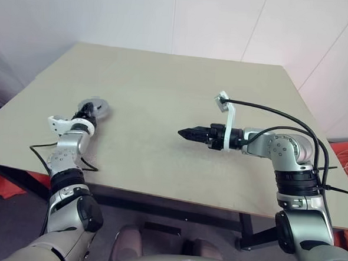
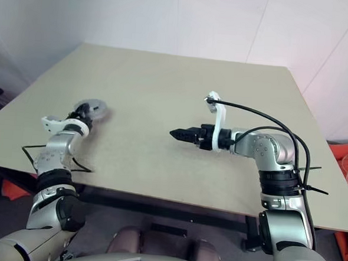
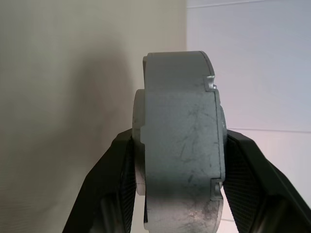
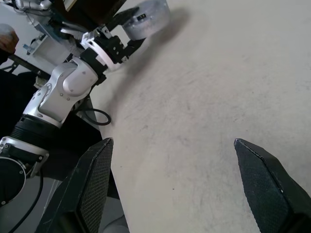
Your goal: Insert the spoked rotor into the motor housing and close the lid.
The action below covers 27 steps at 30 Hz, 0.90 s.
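At the table's left, my left gripper (image 1: 88, 109) is shut on a round grey metal part, the motor housing (image 1: 98, 108), gripping it across its two flat faces. The left wrist view shows the housing (image 3: 180, 121) edge-on between the black fingers (image 3: 114, 179), scratched and thick. From the right wrist view the housing (image 4: 146, 17) is held up above the table top. I cannot tell whether the lid sits on it. The spoked rotor is hidden. My right gripper (image 1: 182, 133) hovers over the middle of the table, pointing left, open and holding nothing, with its fingers (image 4: 95, 179) wide apart.
The beige table (image 1: 165, 82) runs back to a white wall. A black cable (image 1: 40, 152) loops by the front edge near my left arm. Another black cable (image 1: 270, 110) arcs over my right forearm. Orange material (image 1: 347, 156) lies on the floor to the right.
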{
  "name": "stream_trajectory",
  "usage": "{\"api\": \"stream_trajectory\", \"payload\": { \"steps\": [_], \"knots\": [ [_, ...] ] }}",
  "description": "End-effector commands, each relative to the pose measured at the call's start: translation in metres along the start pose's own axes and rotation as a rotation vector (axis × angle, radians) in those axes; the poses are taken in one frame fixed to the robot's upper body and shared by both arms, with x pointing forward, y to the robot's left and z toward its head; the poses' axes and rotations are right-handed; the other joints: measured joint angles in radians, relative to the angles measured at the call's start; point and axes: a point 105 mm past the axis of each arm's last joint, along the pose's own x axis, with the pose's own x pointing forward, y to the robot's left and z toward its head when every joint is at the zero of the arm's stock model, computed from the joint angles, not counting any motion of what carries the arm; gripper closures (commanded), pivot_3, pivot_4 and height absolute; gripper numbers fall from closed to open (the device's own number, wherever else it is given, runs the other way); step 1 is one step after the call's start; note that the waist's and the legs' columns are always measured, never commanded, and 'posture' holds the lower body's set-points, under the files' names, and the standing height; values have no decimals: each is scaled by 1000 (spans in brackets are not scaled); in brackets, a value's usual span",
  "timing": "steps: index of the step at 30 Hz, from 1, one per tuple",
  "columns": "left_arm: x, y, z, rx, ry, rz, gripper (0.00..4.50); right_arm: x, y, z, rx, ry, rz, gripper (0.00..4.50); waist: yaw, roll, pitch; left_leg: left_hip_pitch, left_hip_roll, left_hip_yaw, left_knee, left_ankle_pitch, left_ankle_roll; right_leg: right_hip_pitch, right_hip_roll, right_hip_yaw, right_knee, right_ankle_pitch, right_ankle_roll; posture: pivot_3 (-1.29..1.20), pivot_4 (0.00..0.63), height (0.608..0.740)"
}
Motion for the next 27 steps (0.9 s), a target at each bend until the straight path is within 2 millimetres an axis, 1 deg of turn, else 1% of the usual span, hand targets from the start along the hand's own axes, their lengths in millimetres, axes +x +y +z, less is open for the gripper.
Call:
{"api": "stream_trajectory", "payload": {
  "steps": [1, 4, 11, 13, 15, 18, 19, 24, 27],
  "knots": [
    [3, -27, 12, -5, -59, -43, 2429, -4, 13, 18, -77, -39, 24, 0, 0, 0, 0, 0, 0, 0, 0, 0, 0, 0, 0, 0, 0, 0, 0, 0, 0, 740],
    [3, -23, 13, 2, -68, -9, 2429, -4, 15, 19, -81, -40, 29, 0, 0, -1, 0, 0, 0, 0, 0, 0, 0, 0, 0, 0, 0, 0, 0, 0, 0, 740],
    [-2, -26, 9, 22, -69, 31, 2429, -3, 16, 19, -82, -38, 30, 0, 0, -1, 0, 0, 0, 0, 1, 0, 0, 1, 0, 0, 0, 0, 0, 0, 0, 740],
    [-4, -27, 8, 18, -70, 38, 1694, -3, 17, 19, -82, -37, 31, 0, 0, -1, 0, 0, 0, 0, 1, 0, 0, 1, 0, 0, 0, 0, 0, 0, 0, 740],
    [-6, -28, 6, 10, -67, 53, 1168, -3, 17, 19, -81, -36, 31, 0, 0, -1, 0, 0, 0, 0, 1, 0, 0, 1, 0, 0, 0, 1, -1, 0, 0, 740],
    [-10, -27, 0, 8, -53, 84, 93, -3, 16, 17, -78, -34, 30, 0, 0, -1, 0, 0, 0, 0, 1, 0, 0, 1, 0, 0, 0, 1, -1, 0, 0, 740],
    [-12, -26, -3, -2, -48, 99, 10, -3, 16, 17, -77, -34, 29, 0, 0, -1, 0, 0, 0, 0, 1, 0, 0, 1, 0, 0, 0, 1, -1, 0, 0, 740],
    [-26, -15, -15, -11, -35, 194, 10, -4, 15, 16, -75, -33, 25, 0, 0, -2, 0, 0, 0, 0, 2, 0, 0, 2, 0, 0, 1, 1, -1, 0, 0, 740],
    [-35, -2, -22, 12, -21, 283, 10, -4, 15, 15, -75, -32, 25, 0, -1, -2, 0, 1, 0, -1, 2, 0, 0, 2, 0, 0, 1, 0, -1, 0, 0, 740]
  ]
}}
